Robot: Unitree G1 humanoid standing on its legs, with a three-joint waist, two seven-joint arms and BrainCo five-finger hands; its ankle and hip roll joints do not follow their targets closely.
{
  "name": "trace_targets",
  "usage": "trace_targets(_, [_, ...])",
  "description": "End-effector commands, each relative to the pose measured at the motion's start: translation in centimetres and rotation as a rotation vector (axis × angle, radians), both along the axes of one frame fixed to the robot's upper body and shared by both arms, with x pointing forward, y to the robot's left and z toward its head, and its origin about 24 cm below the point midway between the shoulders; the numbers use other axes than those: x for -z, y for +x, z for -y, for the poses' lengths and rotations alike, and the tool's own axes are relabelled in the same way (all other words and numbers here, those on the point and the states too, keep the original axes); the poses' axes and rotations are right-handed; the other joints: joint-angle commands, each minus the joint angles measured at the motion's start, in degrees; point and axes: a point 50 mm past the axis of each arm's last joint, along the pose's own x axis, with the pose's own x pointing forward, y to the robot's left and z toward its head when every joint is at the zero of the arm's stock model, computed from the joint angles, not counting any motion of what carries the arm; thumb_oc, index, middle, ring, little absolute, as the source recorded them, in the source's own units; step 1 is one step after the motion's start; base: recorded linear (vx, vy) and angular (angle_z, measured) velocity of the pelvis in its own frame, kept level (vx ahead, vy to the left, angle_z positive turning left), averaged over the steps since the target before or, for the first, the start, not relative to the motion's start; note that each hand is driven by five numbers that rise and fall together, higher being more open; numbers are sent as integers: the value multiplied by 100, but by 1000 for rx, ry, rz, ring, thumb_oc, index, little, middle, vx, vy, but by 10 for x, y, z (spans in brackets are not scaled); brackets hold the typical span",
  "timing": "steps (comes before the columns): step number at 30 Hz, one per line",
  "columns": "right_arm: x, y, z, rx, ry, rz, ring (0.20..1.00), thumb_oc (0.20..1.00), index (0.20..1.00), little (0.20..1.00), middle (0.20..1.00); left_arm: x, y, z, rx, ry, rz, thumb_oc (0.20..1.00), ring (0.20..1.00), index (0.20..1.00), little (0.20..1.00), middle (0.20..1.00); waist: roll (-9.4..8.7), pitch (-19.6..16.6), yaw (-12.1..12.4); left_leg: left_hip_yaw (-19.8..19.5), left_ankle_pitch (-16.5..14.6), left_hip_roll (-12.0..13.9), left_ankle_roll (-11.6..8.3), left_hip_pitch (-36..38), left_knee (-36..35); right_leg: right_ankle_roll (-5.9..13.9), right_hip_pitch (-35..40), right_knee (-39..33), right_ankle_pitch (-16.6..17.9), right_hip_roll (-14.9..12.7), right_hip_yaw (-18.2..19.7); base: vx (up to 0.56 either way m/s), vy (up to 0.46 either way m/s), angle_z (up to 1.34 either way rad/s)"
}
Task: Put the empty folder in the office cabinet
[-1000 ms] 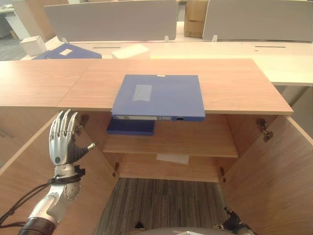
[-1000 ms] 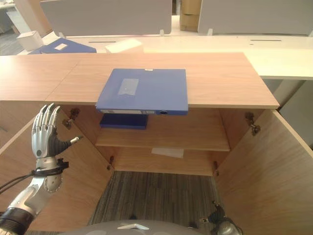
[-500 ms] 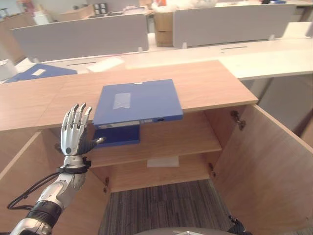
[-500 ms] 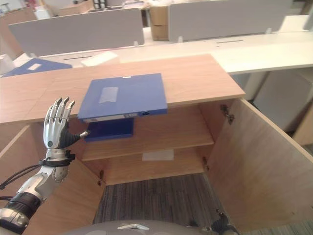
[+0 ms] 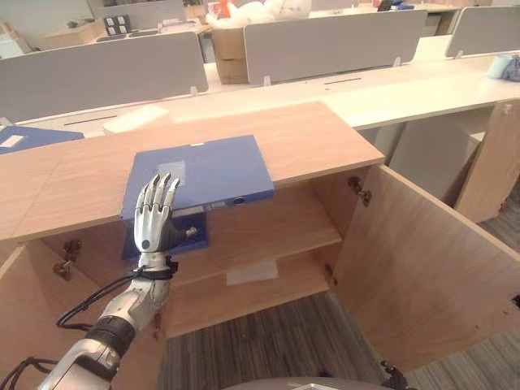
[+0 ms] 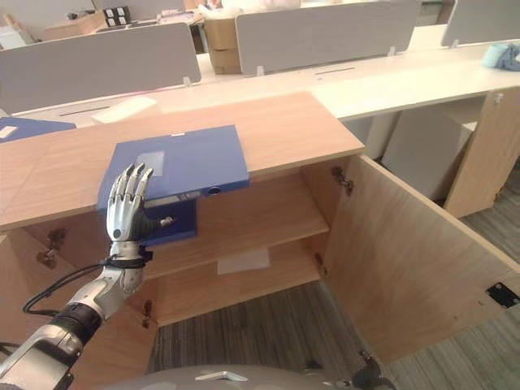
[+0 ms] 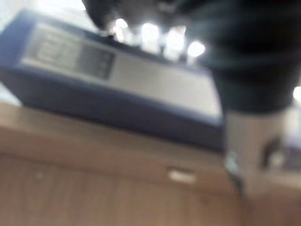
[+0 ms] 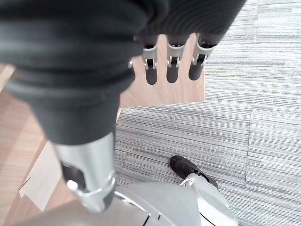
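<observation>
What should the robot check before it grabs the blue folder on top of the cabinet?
1. Blue folder within reach, its front edge over the cabinet top: ok.
2. Left hand raised in front of the folder, fingers straight: ok.
3. Left hand holding the folder: not ok, not yet gripped.
4. Right cabinet door swung open: ok.
5. Upper shelf has free room beside a second blue folder: ok.
6. Folder really empty: cannot tell.
</observation>
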Motion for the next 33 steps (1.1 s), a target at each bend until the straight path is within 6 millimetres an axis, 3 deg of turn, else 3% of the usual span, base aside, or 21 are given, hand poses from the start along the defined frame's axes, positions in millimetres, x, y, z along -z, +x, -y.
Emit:
trace_targets(1, [-9, 37, 11, -49, -48, 98, 1000, 1000, 1000, 1000, 1000, -33, 27, -18, -73, 71, 119, 1000, 1000, 1000, 1000, 1000, -50, 290, 47, -38, -560, -185, 178, 125, 1, 204, 264, 35, -331, -71, 16, -6, 45, -10])
trace_targets(10, [-11, 40, 15, -77, -54, 104, 1000, 1000, 1000, 1000, 1000, -27, 33, -33, -163, 77, 95, 1000, 1000, 1000, 1000, 1000, -61, 290, -35, 41, -588, -190, 198, 158, 1, 215, 264, 35, -344, -52, 54, -9, 23, -7])
trace_targets(11, [-11, 40, 15, -77, -54, 104, 1000, 1000, 1000, 1000, 1000, -27, 33, -33, -163, 77, 95, 956, 956, 956, 956, 956, -61, 292, -34, 39, -590, -192, 199, 161, 1, 215, 268, 35, -346, -53, 51, 0, 0, 0])
trace_targets(12, [-11, 40, 15, -79, -54, 104, 1000, 1000, 1000, 1000, 1000, -28, 34, -33, -165, 76, 92, 580, 580, 580, 580, 580, -59, 291, -30, 36, -593, -195, 202, 163, 1, 216, 273, 35, -349, -55, 43, 0, 0, 0])
trace_targets(13, [-11, 40, 15, -79, -54, 104, 1000, 1000, 1000, 1000, 1000, -28, 34, -33, -165, 76, 92, 580, 580, 580, 580, 580, -59, 291, -30, 36, -593, -195, 202, 163, 1, 216, 273, 35, -349, -55, 43, 0, 0, 0])
trace_targets(14, [-11, 41, 15, -83, -54, 104, 1000, 1000, 1000, 1000, 1000, -28, 34, -34, -162, 71, 78, 200, 200, 200, 200, 200, -54, 291, -27, 25, -597, -202, 207, 167, 1, 215, 282, 35, -351, -56, 35, -32, 8, 1])
trace_targets(18, [-11, 42, 15, -92, -55, 105, 1000, 1000, 1000, 1000, 1000, -30, 36, -30, -135, 60, 91, 200, 200, 200, 200, 200, -46, 273, -5, 15, -582, -209, 209, 146, 1, 209, 272, 35, -343, -64, 16, -8, 2, 0])
trace_targets(23, [-13, 47, 13, -101, -59, 147, 1000, 1000, 1000, 1000, 1000, -46, 37, -25, -90, 22, 202, 200, 200, 200, 200, 200, -42, 269, 69, -57, -588, -220, 212, 123, 1, 207, 293, 35, -358, -83, -47, -13, -4, 1])
trace_targets(27, [-16, 55, 11, -94, -56, 194, 1000, 1000, 1000, 1000, 1000, -69, 36, -21, -43, -31, 313, 200, 200, 200, 200, 200, -49, 293, 143, -125, -589, -222, 213, 107, 1, 196, 321, 35, -377, -104, -110, -24, -7, 4])
trace_targets(29, [-19, 59, 9, -89, -52, 225, 1000, 1000, 1000, 1000, 1000, -95, 33, -17, 14, -85, 413, 200, 200, 200, 200, 200, -53, 316, 242, -211, -590, -222, 213, 86, 1, 187, 349, 35, -397, -125, -188, -52, -22, 12])
trace_targets(33, [-24, 67, 2, -75, -25, 302, 1000, 1000, 1000, 1000, 1000, -127, 19, -11, 94, -187, 521, 200, 200, 200, 200, 200, -75, 329, 405, -371, -587, -232, 208, 56, 1, 177, 409, 35, -426, -152, -319, -39, -19, 15])
